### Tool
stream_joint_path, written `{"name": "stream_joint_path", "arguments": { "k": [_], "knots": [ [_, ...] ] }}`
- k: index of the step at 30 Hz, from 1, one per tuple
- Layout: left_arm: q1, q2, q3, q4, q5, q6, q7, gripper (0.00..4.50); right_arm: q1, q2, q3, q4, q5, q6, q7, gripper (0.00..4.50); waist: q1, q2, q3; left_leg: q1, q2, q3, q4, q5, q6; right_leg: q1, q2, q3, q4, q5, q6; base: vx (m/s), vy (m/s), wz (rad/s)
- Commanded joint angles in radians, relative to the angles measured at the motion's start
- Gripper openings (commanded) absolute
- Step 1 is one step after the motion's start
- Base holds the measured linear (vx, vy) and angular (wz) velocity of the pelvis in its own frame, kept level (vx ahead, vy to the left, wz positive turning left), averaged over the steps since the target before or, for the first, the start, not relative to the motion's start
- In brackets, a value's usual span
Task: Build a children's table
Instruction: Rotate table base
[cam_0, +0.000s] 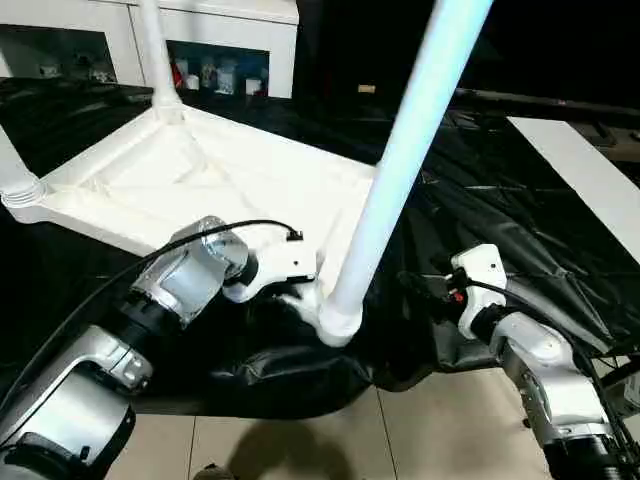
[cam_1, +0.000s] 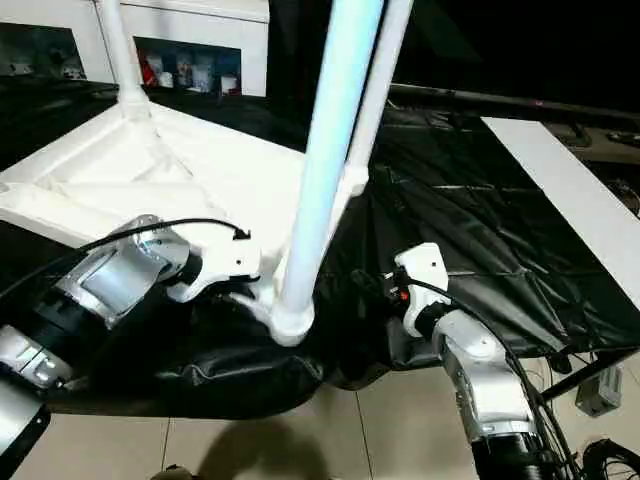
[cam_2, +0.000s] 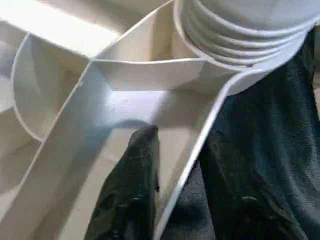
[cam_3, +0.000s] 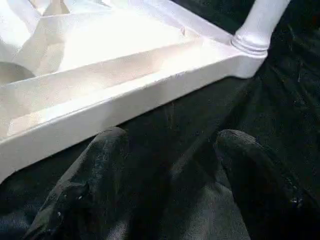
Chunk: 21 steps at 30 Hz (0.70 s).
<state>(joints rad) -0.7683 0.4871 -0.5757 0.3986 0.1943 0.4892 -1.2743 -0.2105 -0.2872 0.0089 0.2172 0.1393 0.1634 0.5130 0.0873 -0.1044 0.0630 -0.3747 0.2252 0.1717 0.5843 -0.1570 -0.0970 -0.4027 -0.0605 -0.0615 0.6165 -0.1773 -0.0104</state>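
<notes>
Landmark: children's table (cam_0: 190, 180), upturned on the black sheet (cam_0: 480, 200), legs up.

Left gripper (cam_2: 182, 170): at the table's nearest corner, beside the pale-blue leg (cam_0: 405, 150); fingers (cam_2: 132, 190) straddle the rim wall, one inside, one outside; whether they clamp it cannot be told.

Right gripper (cam_3: 170, 155): spread, empty, over the sheet just off the table's edge.

Cabinet (cam_0: 220, 45): beyond the table's far corner.

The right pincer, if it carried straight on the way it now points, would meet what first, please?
Most likely the side rim of the children's table, which lies upside down just ahead of the right pincer, with black sheet showing between them. The pincer's fingers stand apart, with nothing between them; depth is hard to judge.
</notes>
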Motion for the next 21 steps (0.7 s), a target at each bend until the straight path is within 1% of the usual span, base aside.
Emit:
{"name": "stream_joint_path", "arguments": {
  "k": [1,2,4,5,6,7,8,9,10,11,13,14,16,17,18,19,20,21],
  "knots": [
    [0.019,0.003,-0.015,-0.033,0.015,0.045,-0.003,1.21,-0.014,-0.012,0.001,0.014,-0.014,-0.008,0.003,3.17,0.000,0.023,-0.068,0.020,0.011,0.002,-0.069,-0.248,-0.031,0.047,-0.070,0.043,-0.071,-0.219,-0.179,0.000,0.000,0.00],
    [0.028,0.003,-0.006,-0.046,0.016,0.080,0.018,1.12,-0.016,-0.009,0.003,0.018,-0.015,-0.010,0.001,3.17,0.000,0.024,-0.067,0.020,0.010,0.002,-0.069,-0.250,-0.031,0.047,-0.070,0.043,-0.073,-0.229,-0.174,0.000,0.000,0.00],
    [0.033,0.000,0.000,-0.053,0.016,0.099,0.031,1.05,-0.017,-0.007,0.005,0.020,-0.016,-0.010,0.000,3.17,-0.001,0.023,-0.067,0.017,0.008,0.001,-0.070,-0.246,-0.032,0.049,-0.069,0.042,-0.073,-0.233,-0.171,0.000,0.000,0.00],
    [0.044,-0.009,0.015,-0.061,0.017,0.127,0.061,0.94,-0.018,-0.004,0.007,0.023,-0.017,-0.011,-0.001,3.17,-0.003,0.021,-0.067,0.016,0.008,0.000,-0.070,-0.247,-0.032,0.049,-0.069,0.042,-0.073,-0.237,-0.169,0.000,0.000,0.00],
    [0.055,-0.024,0.036,-0.070,0.010,0.154,0.092,0.91,-0.021,0.001,0.009,0.028,-0.018,-0.012,-0.004,3.17,-0.004,0.021,-0.068,0.016,0.008,0.000,-0.070,-0.246,-0.033,0.049,-0.069,0.042,-0.072,-0.236,-0.169,0.000,0.000,0.00],
    [0.056,-0.025,0.038,-0.071,0.009,0.155,0.094,0.87,-0.021,0.001,0.009,0.028,-0.018,-0.012,-0.004,3.17,-0.008,0.020,-0.067,0.014,0.008,0.000,-0.070,-0.248,-0.032,0.050,-0.069,0.041,-0.073,-0.241,-0.170,0.000,0.000,0.00],
    [0.075,-0.060,0.082,-0.089,-0.011,0.206,0.147,0.81,-0.023,0.008,0.013,0.036,-0.018,-0.013,-0.008,3.17,-0.009,0.018,-0.067,0.014,0.007,0.001,-0.068,-0.252,-0.029,0.050,-0.070,0.041,-0.075,-0.256,-0.167,0.000,0.000,0.00],
    [0.075,-0.060,0.082,-0.089,-0.011,0.206,0.147,0.76,-0.023,0.008,0.013,0.036,-0.018,-0.013,-0.008,3.17,-0.009,0.018,-0.067,0.014,0.006,0.001,-0.067,-0.250,-0.026,0.051,-0.070,0.041,-0.076,-0.258,-0.167,0.000,0.000,0.00],
    [0.094,-0.104,0.128,-0.108,-0.024,0.261,0.215,0.73,-0.026,0.017,0.017,0.045,-0.019,-0.015,-0.014,3.17,-0.009,0.015,-0.068,0.014,0.005,0.002,-0.065,-0.246,-0.021,0.050,-0.070,0.041,-0.078,-0.268,-0.162,0.000,0.000,0.00],
    [0.098,-0.112,0.136,-0.111,-0.025,0.271,0.229,0.71,-0.027,0.018,0.018,0.046,-0.019,-0.015,-0.014,3.17,-0.013,0.015,-0.068,0.009,0.005,0.001,-0.066,-0.236,-0.017,0.053,-0.069,0.040,-0.076,-0.259,-0.164,0.000,0.000,0.00],
    [0.114,-0.143,0.168,-0.125,-0.029,0.303,0.277,0.61,-0.029,0.026,0.020,0.049,-0.020,-0.014,-0.017,3.17,-0.018,0.015,-0.069,0.009,0.005,0.001,-0.065,-0.236,-0.012,0.052,-0.068,0.040,-0.077,-0.256,-0.164,0.000,0.000,0.00],
    [0.121,-0.164,0.184,-0.122,-0.032,0.299,0.309,0.56,-0.032,0.030,0.022,0.054,-0.023,-0.014,-0.019,3.17,-0.023,0.014,-0.069,0.008,0.002,0.001,-0.064,-0.237,-0.006,0.053,-0.066,0.038,-0.080,-0.264,-0.158,0.000,0.000,0.00],
    [0.134,-0.198,0.205,-0.112,-0.046,0.263,0.350,0.49,-0.038,0.036,0.027,0.066,-0.028,-0.016,-0.021,3.17,-0.025,0.014,-0.069,0.008,0.002,0.000,-0.064,-0.242,0.000,0.051,-0.065,0.038,-0.084,-0.276,-0.150,0.000,0.000,0.00],
    [0.140,-0.211,0.215,-0.114,-0.054,0.255,0.363,0.43,-0.040,0.038,0.028,0.069,-0.031,-0.017,-0.021,3.17,-0.029,0.004,-0.069,0.006,0.002,0.000,-0.063,-0.243,0.003,0.052,-0.064,0.036,-0.086,-0.286,-0.144,0.000,0.000,0.00],
    [0.152,-0.209,0.198,-0.110,-0.060,0.174,0.351,0.36,-0.046,0.042,0.031,0.076,-0.033,-0.018,-0.021,3.17,-0.027,0.005,-0.068,0.009,0.002,0.000,-0.063,-0.245,0.005,0.050,-0.065,0.036,-0.086,-0.296,-0.142,0.000,0.000,0.00],
    [0.156,-0.206,0.192,-0.108,-0.061,0.144,0.346,0.30,-0.048,0.043,0.032,0.078,-0.034,-0.018,-0.021,3.17,-0.023,0.009,-0.068,0.013,0.003,-0.001,-0.063,-0.250,0.009,0.047,-0.067,0.037,-0.089,-0.305,-0.141,0.000,0.000,0.00],
    [0.164,-0.193,0.174,-0.096,-0.064,0.047,0.328,0.27,-0.053,0.045,0.034,0.084,-0.034,-0.020,-0.021,3.17,-0.024,0.010,-0.068,0.012,0.003,-0.001,-0.064,-0.256,0.012,0.045,-0.066,0.037,-0.091,-0.314,-0.133,0.000,0.000,0.00],
    [0.168,-0.186,0.168,-0.088,-0.065,0.002,0.320,0.22,-0.057,0.046,0.035,0.087,-0.034,-0.020,-0.021,3.17,-0.025,0.007,-0.068,0.012,0.003,0.000,-0.064,-0.257,0.014,0.044,-0.066,0.038,-0.093,-0.316,-0.130,0.000,0.000,0.00]
  ]
}}
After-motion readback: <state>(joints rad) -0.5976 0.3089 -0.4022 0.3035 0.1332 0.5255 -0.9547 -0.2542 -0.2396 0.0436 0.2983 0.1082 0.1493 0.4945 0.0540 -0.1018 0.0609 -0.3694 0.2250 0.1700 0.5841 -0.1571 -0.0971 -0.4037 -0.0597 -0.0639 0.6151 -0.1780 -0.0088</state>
